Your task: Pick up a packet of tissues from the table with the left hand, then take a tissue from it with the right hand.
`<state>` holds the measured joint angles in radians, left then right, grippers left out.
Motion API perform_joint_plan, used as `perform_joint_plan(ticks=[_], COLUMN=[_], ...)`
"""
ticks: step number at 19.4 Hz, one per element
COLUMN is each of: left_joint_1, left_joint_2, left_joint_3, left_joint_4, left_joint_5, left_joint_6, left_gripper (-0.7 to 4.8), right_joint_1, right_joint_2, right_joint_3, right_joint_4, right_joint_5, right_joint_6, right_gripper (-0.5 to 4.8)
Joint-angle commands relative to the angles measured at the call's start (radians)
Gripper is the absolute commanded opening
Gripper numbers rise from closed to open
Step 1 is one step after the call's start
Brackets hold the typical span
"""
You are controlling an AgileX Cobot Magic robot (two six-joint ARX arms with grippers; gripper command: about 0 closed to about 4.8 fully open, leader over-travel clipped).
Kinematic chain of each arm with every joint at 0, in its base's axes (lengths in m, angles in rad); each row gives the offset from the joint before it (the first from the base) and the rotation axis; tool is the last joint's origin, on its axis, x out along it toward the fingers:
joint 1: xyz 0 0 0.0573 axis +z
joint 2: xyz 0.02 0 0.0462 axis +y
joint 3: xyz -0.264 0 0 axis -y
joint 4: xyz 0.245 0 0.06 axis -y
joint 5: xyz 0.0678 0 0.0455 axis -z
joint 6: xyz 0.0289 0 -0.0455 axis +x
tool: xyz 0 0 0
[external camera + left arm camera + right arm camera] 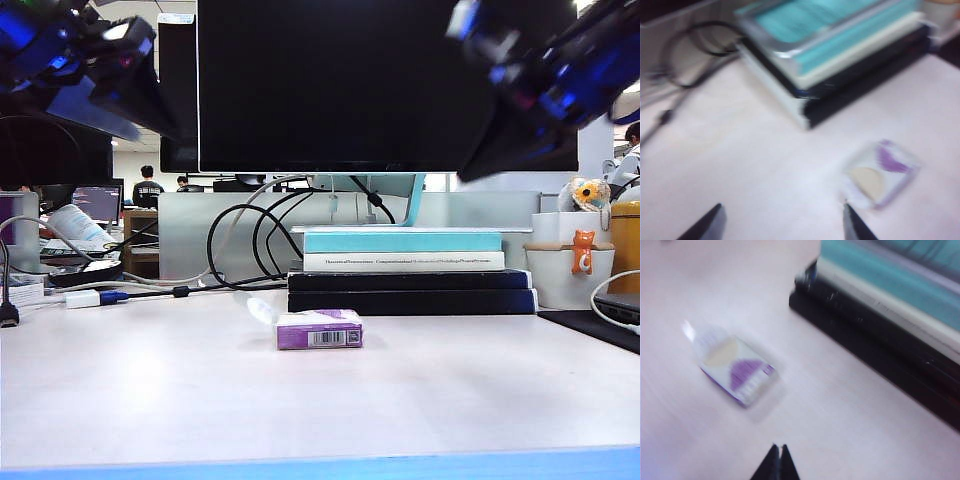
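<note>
One desk (pixel 150 400), pale with a blue front edge, carries one packet of tissues (pixel 319 329). The packet lies flat near the middle of the desk, just in front of the books and apart from them. Its near side is purple with a barcode label; the digits are too small to read. A clear flap sticks up at its left end. From above, the packet shows a white top with a purple patch and a pale oval.

Behind it stands one stack of books (pixel 410 270), four counted: two black ones at the bottom, a white one whose spine carries a line of print too fine to read, and a turquoise one on top. Black and white cables (pixel 250 240) loop to the left of the stack. A white pot (pixel 565 270) with a small orange figure clipped on it stands at the right.

One dark monitor (pixel 340 85) rises behind the books.

Two pincers hang high above the desk. The left pincer (pixel 782 220) has its fingers set wide apart and holds nothing; the packet lies beside one fingertip in its wrist view. The right pincer (pixel 778 460) has its fingers pressed together, with nothing in them, well apart from the packet.
</note>
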<state>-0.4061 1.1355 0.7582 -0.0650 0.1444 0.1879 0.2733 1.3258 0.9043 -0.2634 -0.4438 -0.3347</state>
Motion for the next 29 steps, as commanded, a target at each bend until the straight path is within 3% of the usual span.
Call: perform_joint_plan(ticks=[1,2,3,4,6,10,14,17,23,29], left_joint_1=[-0.002,-0.002,-0.002,-0.002,-0.002,-0.001,-0.001,0.0,0.0,0.0], left_joint_2=[-0.002,-0.002,-0.002,-0.002,-0.002,-0.001,0.047,0.127,0.156,0.156], left_joint_3=[0.008,0.008,0.008,0.008,0.008,0.007,0.007,0.007,0.007,0.007], left_joint_4=[-0.027,-0.036,-0.04,-0.044,-0.054,-0.068,-0.068,-0.07,-0.075,-0.076], left_joint_5=[0.053,0.062,0.062,0.064,0.078,0.095,0.216,0.216,0.22,0.238], left_joint_6=[0.023,0.021,0.022,0.022,0.023,0.083,0.183,0.182,0.182,0.182], left_gripper=[3.13,3.13,3.13,3.13,3.13,3.09,3.09,3.09,3.09,3.09], right_joint_1=[0.002,0.002,0.003,0.005,0.01,0.028,0.109,0.152,0.163,0.187], right_joint_2=[0.164,0.227,0.277,0.326,0.398,0.468,0.491,0.543,0.596,0.697], right_joint_3=[0.15,0.209,0.26,0.311,0.385,0.445,0.446,0.446,0.451,0.589], right_joint_4=[-0.094,-0.114,-0.137,-0.168,-0.212,-0.33,-0.334,-0.311,-0.154,-0.29], right_joint_5=[-0.063,-0.114,-0.14,-0.146,-0.145,-0.164,-0.127,-0.063,-0.061,-0.093], right_joint_6=[-0.113,-0.115,-0.123,-0.156,-0.212,-0.361,-0.481,-0.514,-0.534,-0.529], right_gripper=[0.94,2.2,3.07,3.39,4.79,4.79,4.79,4.79,4.79,4.79])
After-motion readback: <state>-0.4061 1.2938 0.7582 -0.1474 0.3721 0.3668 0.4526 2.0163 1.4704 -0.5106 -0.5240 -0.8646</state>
